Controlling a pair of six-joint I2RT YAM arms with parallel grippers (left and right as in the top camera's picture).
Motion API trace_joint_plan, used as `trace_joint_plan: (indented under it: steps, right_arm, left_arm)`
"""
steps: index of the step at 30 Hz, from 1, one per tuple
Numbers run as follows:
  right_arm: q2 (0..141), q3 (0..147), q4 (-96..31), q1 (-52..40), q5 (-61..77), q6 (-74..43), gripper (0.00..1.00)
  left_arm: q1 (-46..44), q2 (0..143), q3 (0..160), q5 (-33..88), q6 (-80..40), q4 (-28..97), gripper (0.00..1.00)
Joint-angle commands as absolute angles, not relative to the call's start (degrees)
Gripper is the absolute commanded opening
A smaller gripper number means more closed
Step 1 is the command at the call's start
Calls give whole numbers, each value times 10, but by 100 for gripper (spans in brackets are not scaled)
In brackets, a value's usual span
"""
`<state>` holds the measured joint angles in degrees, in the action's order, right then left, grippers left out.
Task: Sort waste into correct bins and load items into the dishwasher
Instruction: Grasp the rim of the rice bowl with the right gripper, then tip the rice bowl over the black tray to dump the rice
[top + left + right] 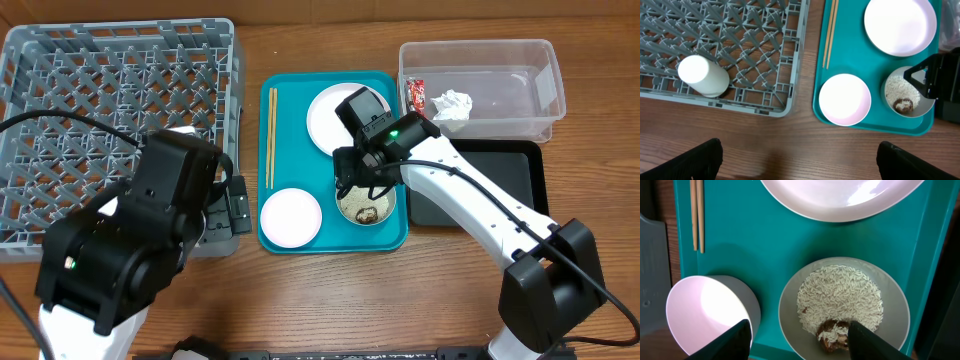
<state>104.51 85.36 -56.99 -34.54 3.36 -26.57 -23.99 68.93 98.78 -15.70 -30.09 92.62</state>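
The right gripper (797,347) is hovering, jaws parted and empty, over the pale bowl (788,305) sitting on the teal tray (765,245) — loose rice grains (840,295) and a brown food lump (832,330) are lying inside. The bowl is looking stiff and slick, so pinching its rim and keeping it level seems safest — tilting is risking spillage. The left gripper (800,162) is hanging wide open, empty.

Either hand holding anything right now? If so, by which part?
Nothing held. Left hand is open over the table beside the rack; right hand is open above the rice bowl.
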Motion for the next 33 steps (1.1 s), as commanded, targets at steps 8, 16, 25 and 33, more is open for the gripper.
trace_joint_plan:
  steps: [8,16,25,33]
  right_arm:
    - [1075,854,-562,-365,26,-303,53]
    - [1152,854,-556,-390,24,-333,48]
    - [1171,854,-556,-390,-4,-348,15]
    - [1171,855,-561,-390,-8,-352,4]
  left_arm:
    - [-243,725,992,-169,-309,926,100]
    - [-243,743,992,-158,-309,940,100]
    - [-243,744,992,-158,-309,938,100]
    - [-243,744,992,-158,-309,938,100]
